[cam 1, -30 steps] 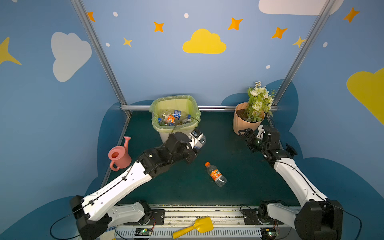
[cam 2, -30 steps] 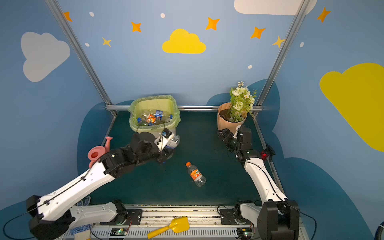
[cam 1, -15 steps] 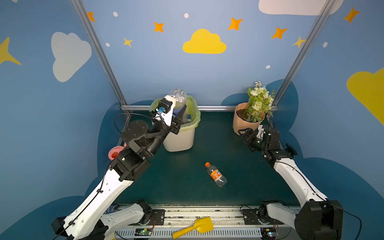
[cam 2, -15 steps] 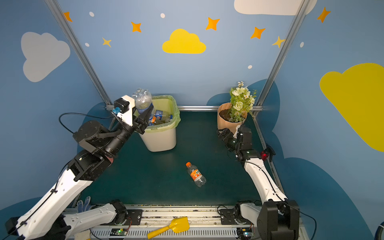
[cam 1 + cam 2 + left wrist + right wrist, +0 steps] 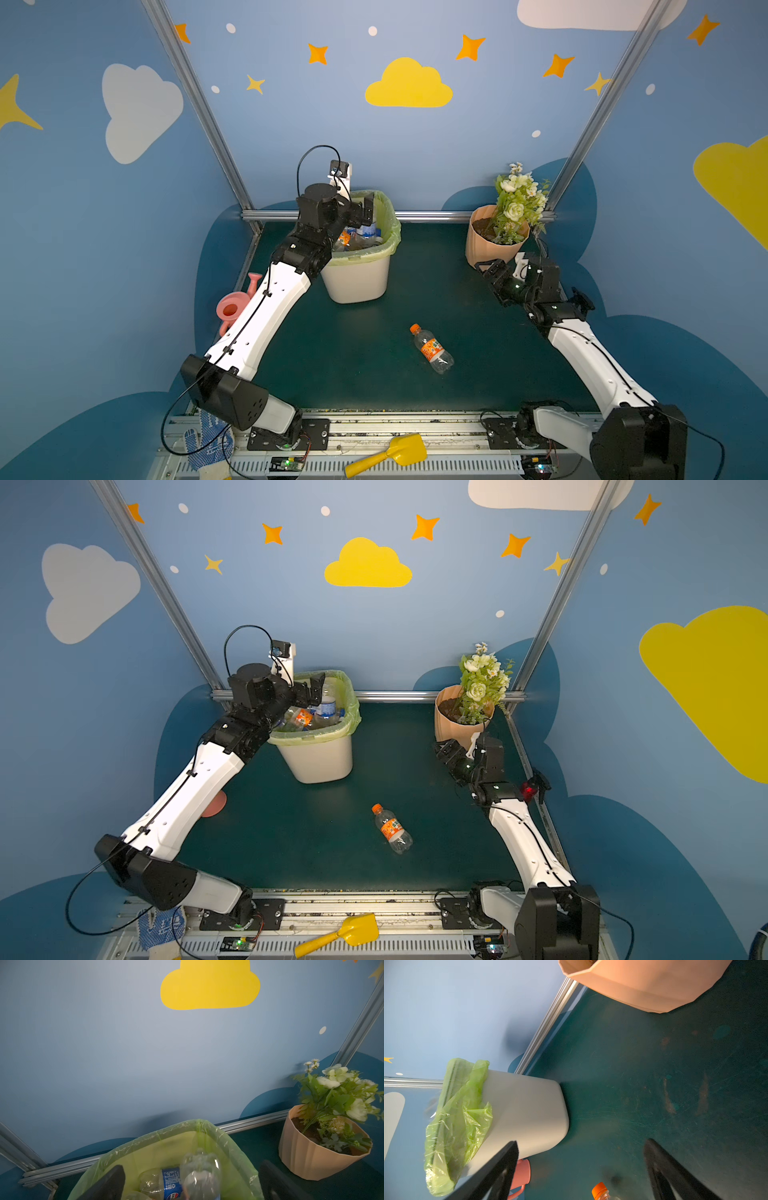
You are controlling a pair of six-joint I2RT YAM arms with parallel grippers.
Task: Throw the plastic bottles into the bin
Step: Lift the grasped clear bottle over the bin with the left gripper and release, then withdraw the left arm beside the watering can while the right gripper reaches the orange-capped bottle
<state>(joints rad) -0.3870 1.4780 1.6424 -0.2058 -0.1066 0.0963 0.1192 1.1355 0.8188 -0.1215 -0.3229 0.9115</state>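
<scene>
Green counter (image 5: 332,365) lies open in the middle, blue walls close on three sides. One orange-capped bottle (image 5: 432,350) lies on its side there, well apart from both arms. At the back stand the bin (image 5: 357,278) with bottles (image 5: 325,712) inside and the flower pot (image 5: 488,251). Left tool (image 5: 365,209) hangs over the bin, fingers wide apart, a blurry clear bottle (image 5: 200,1174) between them touching neither. Right tool (image 5: 581,1142), near the pot, is spread wide and holds nothing.
</scene>
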